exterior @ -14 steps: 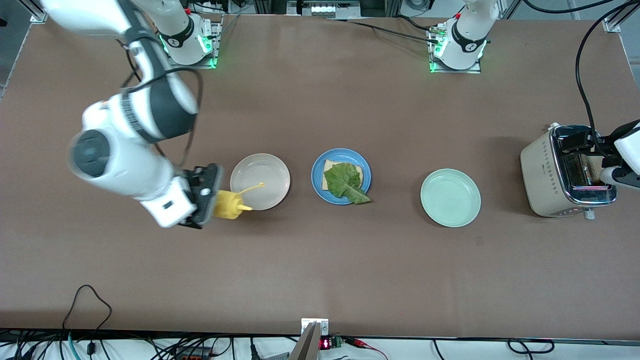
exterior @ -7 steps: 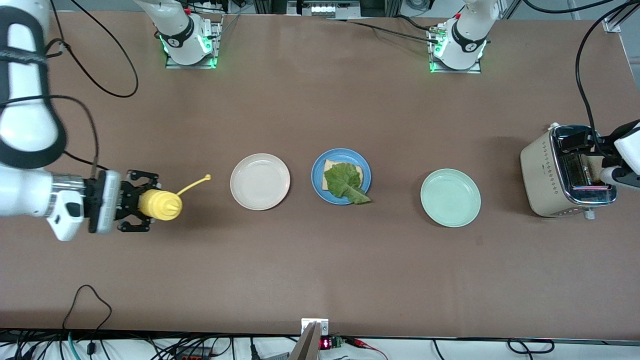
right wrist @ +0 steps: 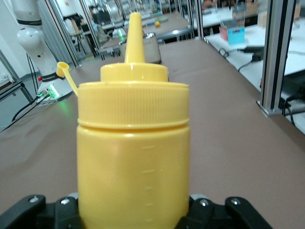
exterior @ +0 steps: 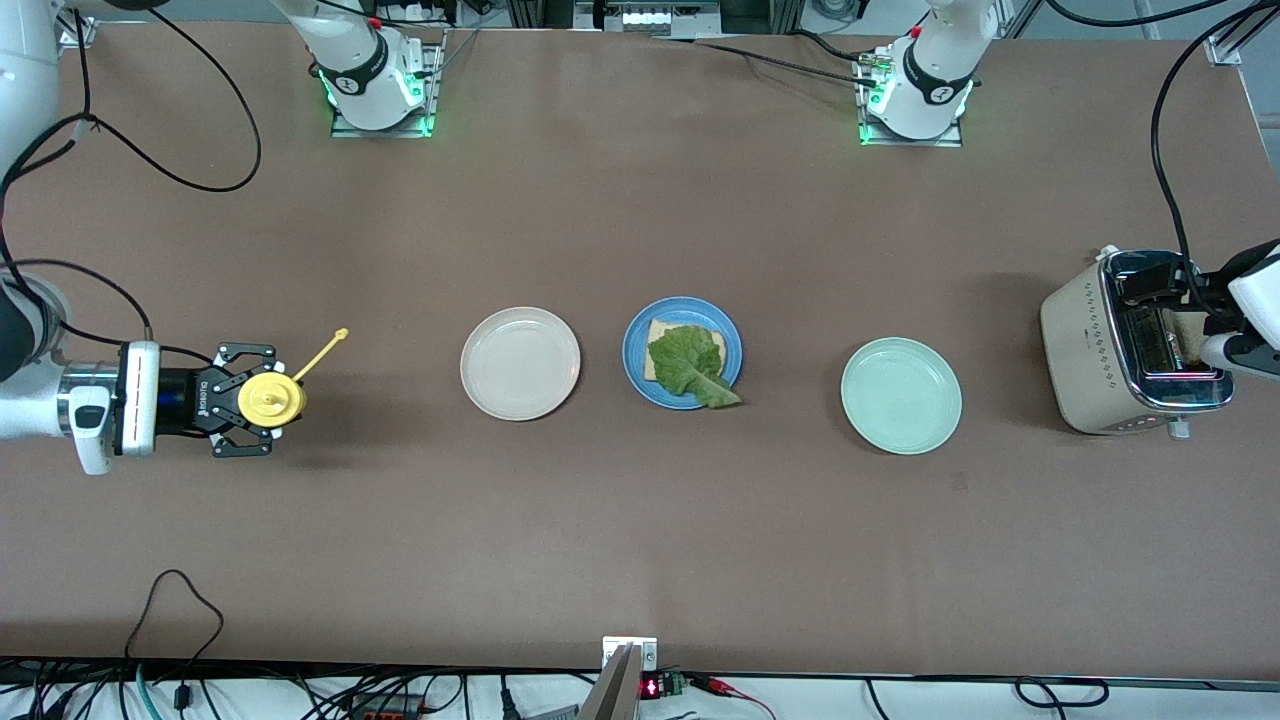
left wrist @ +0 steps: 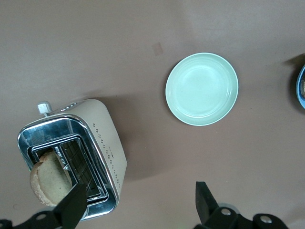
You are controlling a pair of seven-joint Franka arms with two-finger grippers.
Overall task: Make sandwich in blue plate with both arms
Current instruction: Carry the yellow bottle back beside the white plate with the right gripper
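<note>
My right gripper [exterior: 262,401] is clenched on the yellow sauce bottle [exterior: 270,400], upright at my right arm's end of the table. My left gripper [left wrist: 138,200] hangs released over the toaster [exterior: 1135,345], because the second slice [left wrist: 47,179] waits there. The blue plate [exterior: 683,352] holds bread and lettuce [exterior: 690,365], between the other plates.

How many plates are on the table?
3, in a row. The cream plate lies toward the right arm's end, the blue plate sits in the middle with bread and lettuce on it, and the mint-green plate lies toward the left arm's end. None seems hidden.
</note>
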